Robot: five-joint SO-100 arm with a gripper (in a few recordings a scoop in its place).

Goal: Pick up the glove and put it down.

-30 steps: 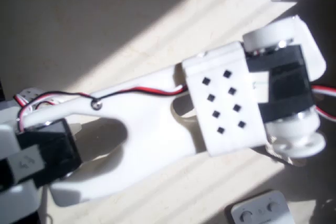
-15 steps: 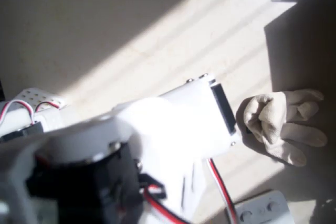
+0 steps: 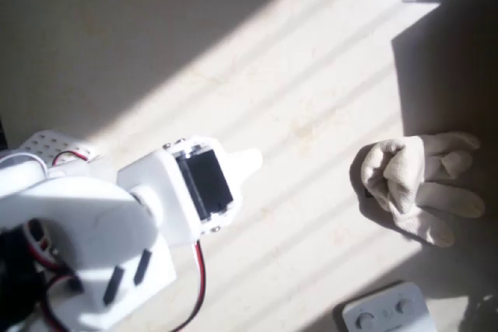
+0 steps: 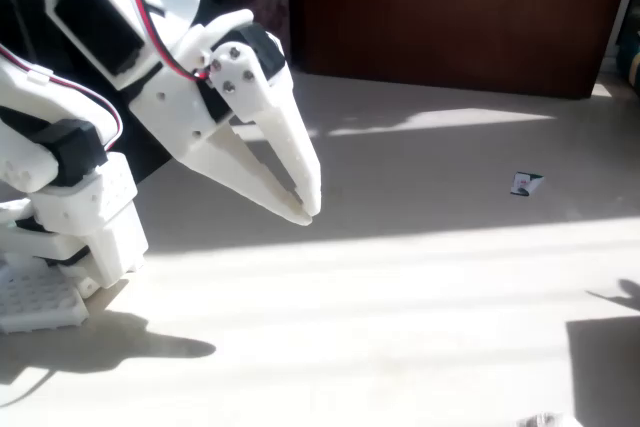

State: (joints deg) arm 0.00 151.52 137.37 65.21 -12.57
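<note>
The glove (image 3: 416, 184) lay flat on the table (image 3: 296, 75) in the overhead view, a crumpled off-white shape with its stubby fingers pointing toward the right edge of the picture, half in sun and half in the shadow that fell from above it. Nothing touched it. Below the glove, near the bottom edge, sat a grey device with buttons (image 3: 385, 310), close to the glove but apart from it. The white arm was well to the left of the glove, folded back over its base, with a wide stretch of bare sunlit table between them.

In the fixed view the gripper (image 4: 303, 209) hung above the table, tilted down and to the right, its two long white fingers (image 4: 285, 152) meeting at the tips with only a narrow slit behind them; it looked closed and held nothing. A small card (image 4: 524, 184) lay on the table far to the right of the gripper, possibly green and white, though too small to tell.
</note>
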